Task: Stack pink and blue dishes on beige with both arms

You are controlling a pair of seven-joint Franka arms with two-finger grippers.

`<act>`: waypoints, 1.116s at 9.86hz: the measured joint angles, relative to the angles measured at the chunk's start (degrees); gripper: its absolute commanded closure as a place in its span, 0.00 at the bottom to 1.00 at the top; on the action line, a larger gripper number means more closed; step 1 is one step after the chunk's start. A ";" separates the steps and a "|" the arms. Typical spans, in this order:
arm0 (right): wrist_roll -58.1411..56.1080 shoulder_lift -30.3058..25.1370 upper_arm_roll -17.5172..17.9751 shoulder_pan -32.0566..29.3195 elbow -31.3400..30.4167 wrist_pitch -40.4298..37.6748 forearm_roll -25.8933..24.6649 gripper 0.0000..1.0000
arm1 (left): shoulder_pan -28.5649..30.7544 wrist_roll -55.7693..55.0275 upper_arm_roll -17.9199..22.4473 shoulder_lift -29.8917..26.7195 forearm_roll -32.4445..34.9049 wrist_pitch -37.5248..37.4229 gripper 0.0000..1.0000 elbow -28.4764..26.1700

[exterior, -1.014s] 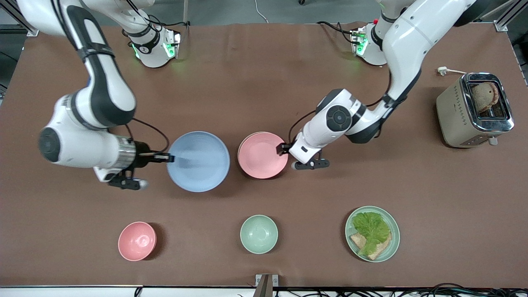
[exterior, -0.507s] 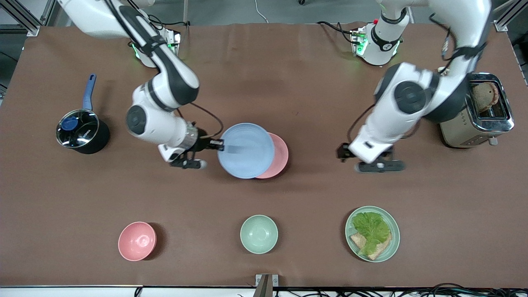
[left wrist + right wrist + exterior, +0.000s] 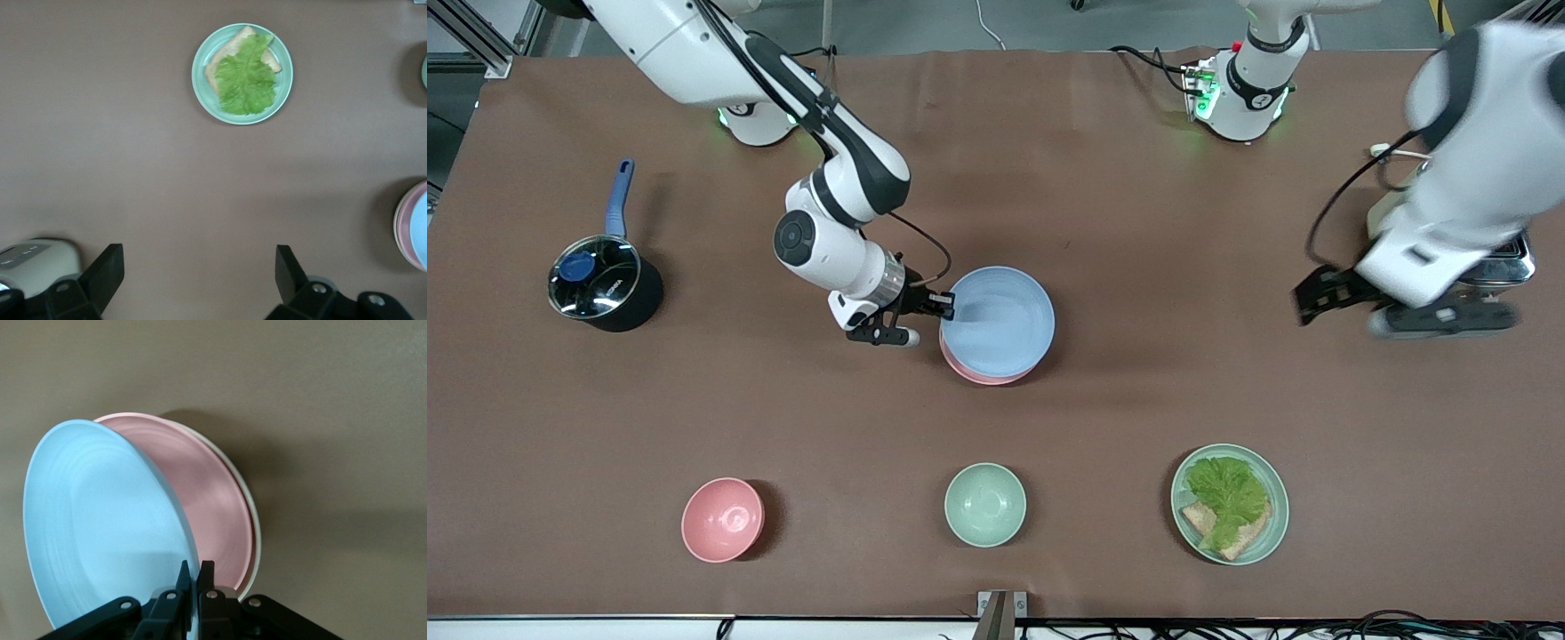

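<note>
Blue plate (image 3: 998,321) carried over pink plate (image 3: 207,513) (tilted), right gripper (image 3: 192,577) clamped on rim; left gripper (image 3: 197,273) withdrawn, apart.

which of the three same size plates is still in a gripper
The blue plate: the right gripper pinches its rim, holding it tilted above the pink plate, which lies flat on the beige plate. The left gripper, open, holds nothing.

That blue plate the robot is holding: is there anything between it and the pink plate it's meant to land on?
Nothing visible. The right gripper holds the blue plate by its rim, tilted just above the pink plate, which already lies on the beige plate. The gap between them looks empty. The left gripper is moving over the toaster.
</note>
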 measured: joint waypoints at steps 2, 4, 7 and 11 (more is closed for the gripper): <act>0.00 0.49 -0.01 0.02 -0.63 1.08 -0.04 0.90 | -0.29 5.19 4.14 -0.76 -0.49 -8.09 0.00 6.28; -0.02 0.69 -0.02 0.06 -1.28 1.80 -0.07 0.13 | -0.35 6.57 6.04 -3.19 -0.54 -11.42 0.00 7.07; -0.15 0.08 -0.15 -0.16 -0.99 2.04 -0.27 0.00 | -0.35 6.49 6.48 -4.55 -0.54 -12.98 0.00 7.66; -0.02 -17.19 -6.14 -5.76 3.19 -22.39 -14.58 0.00 | -0.76 5.47 7.58 -4.50 -1.47 -17.45 0.00 10.26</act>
